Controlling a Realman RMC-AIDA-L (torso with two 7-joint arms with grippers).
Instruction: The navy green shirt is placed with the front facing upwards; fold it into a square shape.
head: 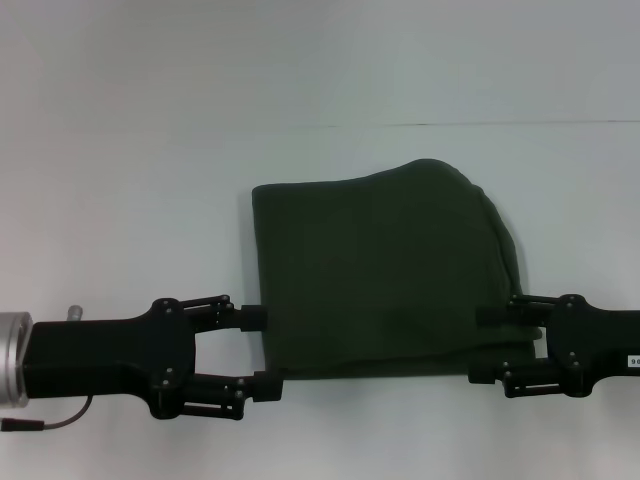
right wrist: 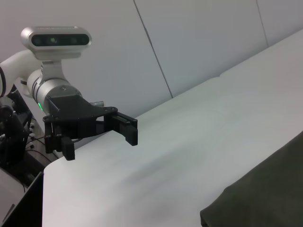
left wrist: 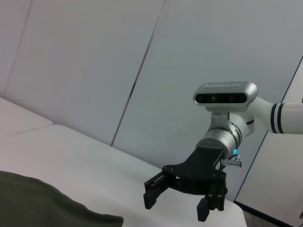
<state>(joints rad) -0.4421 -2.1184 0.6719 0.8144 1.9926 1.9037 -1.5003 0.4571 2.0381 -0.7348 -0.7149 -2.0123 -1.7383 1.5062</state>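
White table (head: 120, 180), folded green shirt (head: 385, 270) lying flat, left gripper (head: 260, 352) and right gripper (head: 485, 345) at its sides, fingers spread wide, holding nothing

We see a white bench (head: 130, 200) filling the head view, with a thin dark seam (head: 480, 124) running across its far part. Behind the bench, in the wrist views, stands a pale panelled wall (left wrist: 85, 61) with narrow dark joints between its panels.

Shirt (head: 380, 270) print hidden, prob. folded inside.
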